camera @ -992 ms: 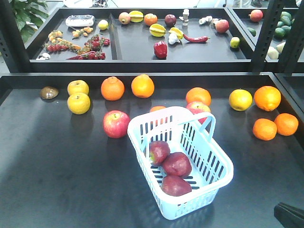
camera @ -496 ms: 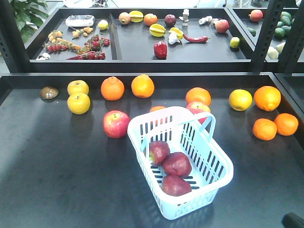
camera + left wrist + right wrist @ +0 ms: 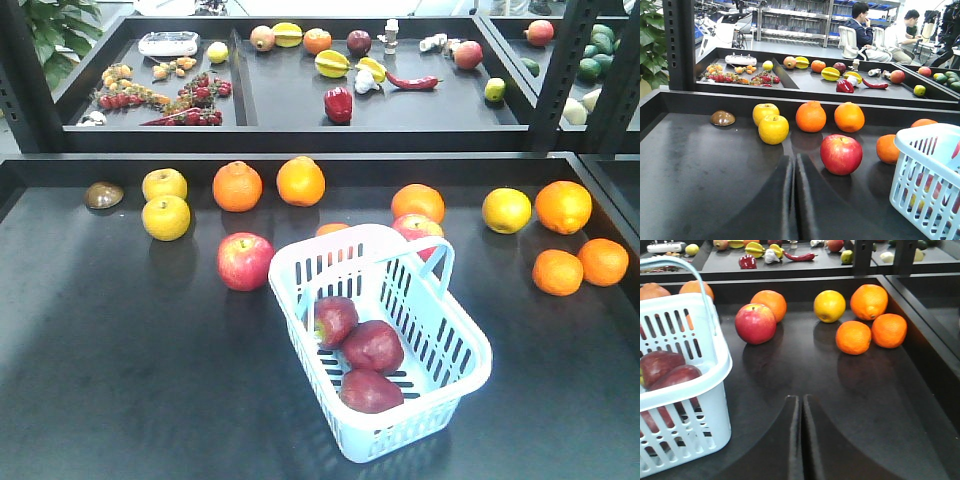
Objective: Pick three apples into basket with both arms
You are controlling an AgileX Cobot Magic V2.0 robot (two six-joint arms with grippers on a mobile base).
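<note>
Three dark maroon apples (image 3: 372,346) lie inside the pale blue-white basket (image 3: 455,385) at the middle front of the black table; two of them show in the right wrist view (image 3: 670,371). The basket also shows at the right of the left wrist view (image 3: 920,145) and at the left of the right wrist view (image 3: 700,395). My left gripper (image 3: 794,160) is shut and empty, low over the table, left of the basket. My right gripper (image 3: 801,399) is shut and empty, right of the basket. Neither arm shows in the front view.
A pinkish-red apple (image 3: 244,261) lies left of the basket, another (image 3: 418,229) behind it. Oranges (image 3: 578,262), yellow fruit (image 3: 165,217) and a brown object (image 3: 103,195) lie along the table's back. A raised rim (image 3: 300,160) and a far tray of produce lie beyond.
The black arm part at the bottom right corner of the front view has drawn back out of the frame. The basket and fruit have not moved.
</note>
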